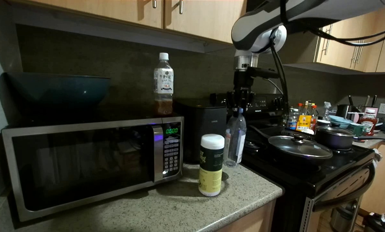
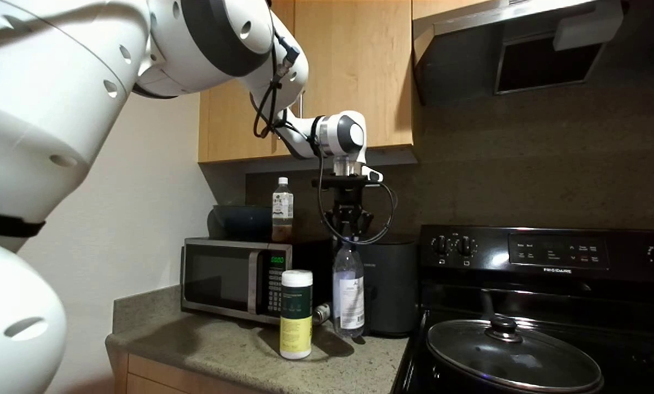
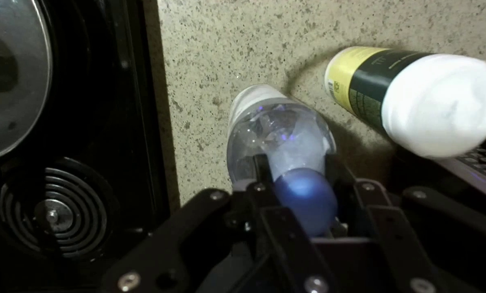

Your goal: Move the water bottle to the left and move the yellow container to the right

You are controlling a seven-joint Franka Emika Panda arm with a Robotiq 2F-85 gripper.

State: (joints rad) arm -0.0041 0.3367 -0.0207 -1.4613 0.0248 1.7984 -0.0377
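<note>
In an exterior view, I am steering the gripper (image 1: 240,108) above the countertop (image 1: 253,188), its jaws narrowed and holding the water bottle (image 1: 235,140) by the top; the bottle is leaning slightly, just behind and to the right of the yellow container (image 1: 211,166). In an exterior view, the bottle is showing in front of a black appliance (image 2: 395,290); whether its base is touching the countertop, I am unable to tell. In the wrist view, black fingers (image 3: 263,167) are flanking the bluish cap (image 3: 306,199). By my reading, I am working on the bottle's step, with the yellow container's turn waiting; the next move is calling for a steady lift, then a leftward carry clear of that container.
</note>
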